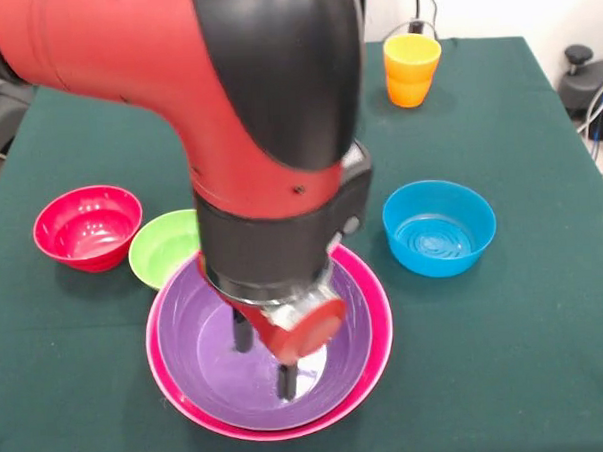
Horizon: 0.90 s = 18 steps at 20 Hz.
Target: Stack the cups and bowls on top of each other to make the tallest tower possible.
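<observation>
The tower is a wide purple bowl (196, 341) nested inside the big pink bowl (377, 301) at the near middle of the table. My gripper (265, 358) reaches down inside the purple bowl, with its two dark fingers (286, 379) apart and nothing between them. A small red bowl (86, 227) and a small lime green bowl (162, 247) sit left of the tower, the green one touching the pink rim. A small blue bowl (439, 227) sits to the right. The orange cup (412, 69) stands upright at the far side. The light green cup and the other large bowls are out of view.
The red and black arm (268, 137) fills the upper middle and hides the table behind it. A dark green cloth (527, 356) covers the table. Black equipment (587, 78) and cables stand beyond the right edge.
</observation>
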Motion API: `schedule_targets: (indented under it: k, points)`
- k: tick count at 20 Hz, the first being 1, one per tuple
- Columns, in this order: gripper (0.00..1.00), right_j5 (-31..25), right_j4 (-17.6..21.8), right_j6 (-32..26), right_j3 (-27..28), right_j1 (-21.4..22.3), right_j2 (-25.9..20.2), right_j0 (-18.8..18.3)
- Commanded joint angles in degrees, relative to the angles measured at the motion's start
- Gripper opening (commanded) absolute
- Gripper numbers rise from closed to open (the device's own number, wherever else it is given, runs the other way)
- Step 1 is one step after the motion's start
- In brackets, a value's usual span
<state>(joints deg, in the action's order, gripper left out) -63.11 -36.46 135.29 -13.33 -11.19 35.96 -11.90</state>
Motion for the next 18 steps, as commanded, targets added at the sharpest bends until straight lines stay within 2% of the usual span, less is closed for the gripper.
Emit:
schedule_targets:
  k: [1, 12, 16, 18]
  points:
    - [1.0, -2.99, 4.41, -8.64, -11.1, 9.78, -6.77, 0.48]
    - [1.0, -1.16, 6.54, -9.58, -16.38, 13.15, -7.66, -0.22]
    - [1.0, -0.46, 8.23, -6.43, -20.71, 15.45, -6.96, 0.42]
    - [1.0, -0.94, 8.58, -3.01, -23.49, 16.76, -6.35, 1.03]
